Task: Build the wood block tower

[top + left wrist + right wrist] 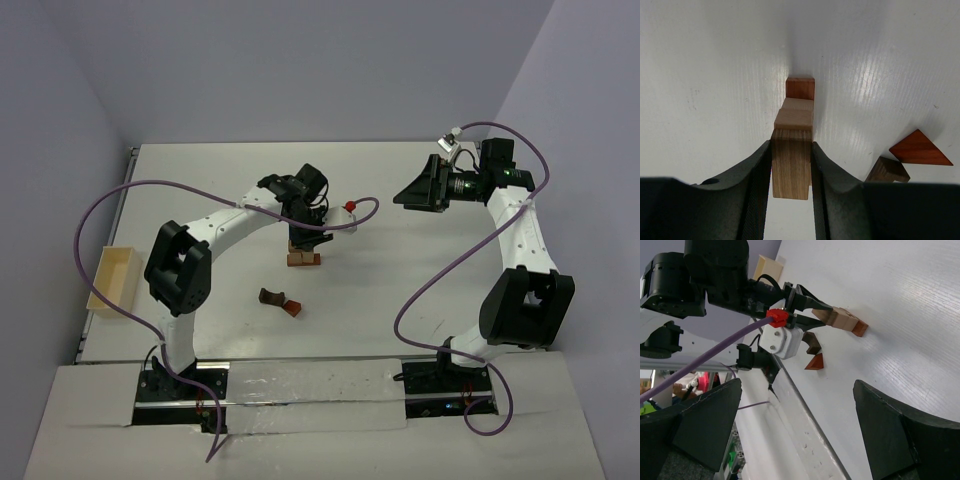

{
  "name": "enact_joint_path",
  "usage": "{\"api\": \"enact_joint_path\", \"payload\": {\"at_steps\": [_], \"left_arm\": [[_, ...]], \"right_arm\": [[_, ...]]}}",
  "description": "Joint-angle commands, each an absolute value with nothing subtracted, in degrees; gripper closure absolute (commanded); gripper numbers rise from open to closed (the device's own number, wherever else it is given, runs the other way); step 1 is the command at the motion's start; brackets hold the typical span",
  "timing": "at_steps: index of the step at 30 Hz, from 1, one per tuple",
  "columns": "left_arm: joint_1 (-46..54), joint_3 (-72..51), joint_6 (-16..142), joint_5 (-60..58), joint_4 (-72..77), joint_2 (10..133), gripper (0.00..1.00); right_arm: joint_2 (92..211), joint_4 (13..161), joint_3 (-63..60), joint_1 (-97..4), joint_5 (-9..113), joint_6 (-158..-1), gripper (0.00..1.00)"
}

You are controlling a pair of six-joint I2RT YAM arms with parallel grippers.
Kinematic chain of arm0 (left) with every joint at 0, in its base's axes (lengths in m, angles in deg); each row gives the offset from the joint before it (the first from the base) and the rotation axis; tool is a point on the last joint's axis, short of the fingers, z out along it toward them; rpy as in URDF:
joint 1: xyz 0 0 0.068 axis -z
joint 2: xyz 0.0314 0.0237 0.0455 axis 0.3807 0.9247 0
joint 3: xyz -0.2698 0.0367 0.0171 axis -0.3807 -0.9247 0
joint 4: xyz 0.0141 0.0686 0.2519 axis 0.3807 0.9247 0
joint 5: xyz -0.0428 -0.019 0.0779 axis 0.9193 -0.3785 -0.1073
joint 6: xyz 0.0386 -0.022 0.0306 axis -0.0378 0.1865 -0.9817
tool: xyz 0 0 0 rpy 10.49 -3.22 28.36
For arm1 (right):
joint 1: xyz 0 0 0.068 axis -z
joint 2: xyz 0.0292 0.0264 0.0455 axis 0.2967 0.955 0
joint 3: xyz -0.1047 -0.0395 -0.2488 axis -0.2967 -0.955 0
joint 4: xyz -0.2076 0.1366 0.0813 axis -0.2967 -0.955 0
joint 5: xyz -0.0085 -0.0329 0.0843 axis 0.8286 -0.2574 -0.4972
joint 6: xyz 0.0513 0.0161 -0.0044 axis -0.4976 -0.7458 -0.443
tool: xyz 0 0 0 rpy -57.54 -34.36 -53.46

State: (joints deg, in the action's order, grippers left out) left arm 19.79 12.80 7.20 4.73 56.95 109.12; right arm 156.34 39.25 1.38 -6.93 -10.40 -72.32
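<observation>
Your left gripper (791, 150) is clenched on a dark brown block (791, 172), pinching its side faces so the underside is free to seat on the tower (796, 112) just beyond the fingertips (tan blocks over a reddish base). I can't tell whether it touches the stack. A reddish wedge (919, 149) and a dark piece (888, 171) lie to its right. Your right gripper (800, 415) hangs spread and empty, well apart.

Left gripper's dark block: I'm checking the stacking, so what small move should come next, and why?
Probably ease it down a little, then open. The left gripper is shut on the dark brown block, lined up with the tan blocks; whether it already rests on them I cannot tell.
</observation>
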Motion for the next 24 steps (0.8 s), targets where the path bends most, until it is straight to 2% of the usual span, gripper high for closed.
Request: {"api": "enact_joint_path", "payload": {"at_steps": [1, 7, 11, 16, 18, 19, 21, 24], "left_arm": [[19.8, 15.2, 7.6, 4.9, 55.9, 109.7, 0.75], [20.2, 14.9, 7.7, 4.6, 55.8, 109.5, 0.73], [20.4, 14.8, 7.5, 4.6, 55.9, 109.6, 0.66], [20.4, 15.0, 7.3, 4.6, 56.1, 109.6, 0.36], [20.4, 15.1, 7.3, 4.7, 56.1, 109.3, 0.28], [20.4, 15.1, 7.3, 4.9, 56.2, 109.2, 0.17], [20.4, 15.2, 7.5, 5.2, 56.1, 108.7, 0.02], [20.4, 15.3, 8.0, 6.3, 55.8, 106.6, 0.01]], "right_arm": [[155.2, 41.2, 1.1, -7.0, -11.8, -72.6, 0.01], [155.3, 41.5, 0.8, -7.0, -12.0, -72.6, 0.01], [155.3, 41.4, 0.9, -7.1, -12.0, -72.6, 0.01], [155.3, 41.2, 0.9, -7.1, -11.9, -72.6, 0.00], [155.3, 41.2, 0.9, -7.2, -11.9, -72.6, 0.00], [155.2, 41.3, 0.8, -7.2, -11.8, -72.6, 0.00], [155.1, 41.4, 0.7, -7.5, -11.6, -72.5, 0.00], [155.1, 41.2, 0.7, -7.7, -11.6, -72.5, 0.00]]}}
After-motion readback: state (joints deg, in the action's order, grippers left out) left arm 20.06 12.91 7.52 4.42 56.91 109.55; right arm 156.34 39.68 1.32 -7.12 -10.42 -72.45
